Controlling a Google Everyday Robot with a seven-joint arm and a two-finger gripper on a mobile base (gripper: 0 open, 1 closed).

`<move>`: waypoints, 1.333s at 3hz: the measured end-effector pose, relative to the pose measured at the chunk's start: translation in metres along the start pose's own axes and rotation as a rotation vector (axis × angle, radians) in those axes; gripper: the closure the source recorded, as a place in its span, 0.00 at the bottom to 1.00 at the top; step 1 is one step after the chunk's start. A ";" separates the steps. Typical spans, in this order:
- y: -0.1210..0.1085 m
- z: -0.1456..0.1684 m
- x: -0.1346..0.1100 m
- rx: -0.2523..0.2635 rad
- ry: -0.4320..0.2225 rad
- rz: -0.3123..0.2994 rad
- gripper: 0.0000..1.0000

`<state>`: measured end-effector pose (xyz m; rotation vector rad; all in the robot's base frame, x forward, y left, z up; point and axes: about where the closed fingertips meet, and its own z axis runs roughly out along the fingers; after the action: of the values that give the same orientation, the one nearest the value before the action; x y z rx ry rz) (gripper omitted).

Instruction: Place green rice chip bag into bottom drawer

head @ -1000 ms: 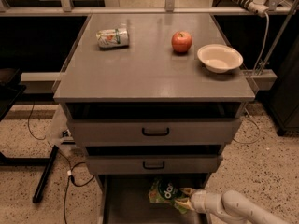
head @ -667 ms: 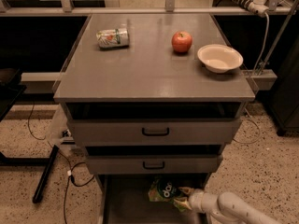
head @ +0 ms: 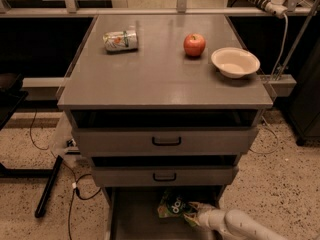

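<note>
The pale two-finger gripper (head: 196, 215) is sitting low inside the pulled-out grey metal bottom drawer (head: 131, 220), against the crinkly light-green rice chip bag (head: 172, 204) lying there, evidently for depositing; whether it is gripping, I cannot tell.

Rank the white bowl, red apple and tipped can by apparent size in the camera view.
Largest: round white bowl.
Then green-and-white can, lying sideways.
Smallest: red apple.
The claw sits below, by the green chip bag.

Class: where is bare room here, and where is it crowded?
Bare: grey cabinet top, front half, before the green-and-white can, red apple, cream bowl; grey bottom drawer, left side. Crowded: its right, with light-green chip bag and white gripper.
</note>
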<state>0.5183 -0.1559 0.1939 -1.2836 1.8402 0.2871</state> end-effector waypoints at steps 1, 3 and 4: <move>0.004 0.004 0.005 -0.002 -0.007 -0.013 1.00; 0.025 0.002 0.010 -0.165 -0.111 0.070 1.00; 0.037 0.000 0.007 -0.210 -0.152 0.103 1.00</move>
<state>0.4859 -0.1446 0.1787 -1.2717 1.7838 0.6310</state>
